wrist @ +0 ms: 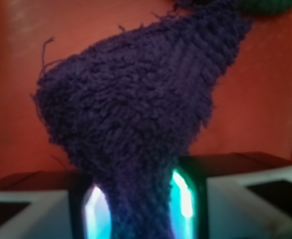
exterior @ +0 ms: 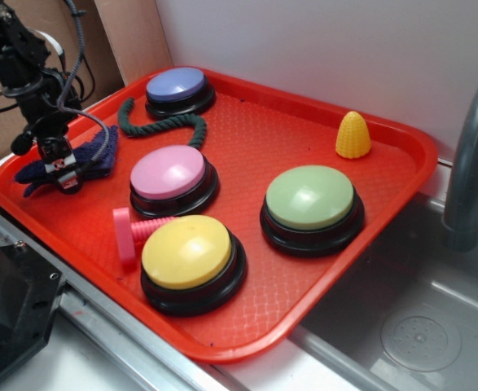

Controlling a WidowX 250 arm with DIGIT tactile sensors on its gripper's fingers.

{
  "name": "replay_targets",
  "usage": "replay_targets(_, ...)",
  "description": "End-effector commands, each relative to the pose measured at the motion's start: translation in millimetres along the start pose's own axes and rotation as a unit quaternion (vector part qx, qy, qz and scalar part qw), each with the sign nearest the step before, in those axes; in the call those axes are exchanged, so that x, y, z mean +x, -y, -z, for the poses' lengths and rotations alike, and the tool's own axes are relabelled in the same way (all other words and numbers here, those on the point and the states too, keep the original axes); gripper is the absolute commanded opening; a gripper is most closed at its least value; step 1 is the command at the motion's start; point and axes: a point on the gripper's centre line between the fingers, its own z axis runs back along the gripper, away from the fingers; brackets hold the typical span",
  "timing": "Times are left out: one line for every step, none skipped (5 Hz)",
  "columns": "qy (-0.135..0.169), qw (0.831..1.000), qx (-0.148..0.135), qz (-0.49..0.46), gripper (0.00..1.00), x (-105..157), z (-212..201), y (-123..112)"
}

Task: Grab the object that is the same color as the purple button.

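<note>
The dark purple-blue fuzzy rag [exterior: 92, 155] lies at the left end of the red tray [exterior: 247, 122]. My gripper [exterior: 62, 173] is down on it with the jaws closed on the cloth. In the wrist view the rag [wrist: 136, 104] fills the frame and is pinched between my two lit fingers [wrist: 183, 199]. The purple button [exterior: 177, 85], periwinkle top on a black base, sits at the tray's far corner, well apart from the gripper.
A dark green twisted rope [exterior: 169, 124] curls between the purple button and the pink button [exterior: 170, 173]. A yellow button [exterior: 191, 254], green button [exterior: 310, 199], pink screw toy [exterior: 131, 235] and yellow corn toy [exterior: 353, 135] are also on the tray. A sink and faucet [exterior: 467, 163] are at right.
</note>
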Motion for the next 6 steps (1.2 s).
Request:
replay_targets(0.009, 0.997, 0.028, -0.07, 0.0, 20, -68, 9)
replay_targets(0.004, 0.995, 0.023, -0.098, 0.0, 31, -98, 27)
replay_targets(0.01, 0.991, 0.023, -0.133, 0.0, 51, -136, 60)
replay_targets(0.026, 0.987, -0.01, -0.161, 0.0, 60, -154, 74)
replay_targets(0.031, 0.984, -0.008, -0.176, 0.0, 64, -160, 82)
replay_targets(-0.005, 0.977, -0.013, -0.211, 0.0, 58, -145, 72)
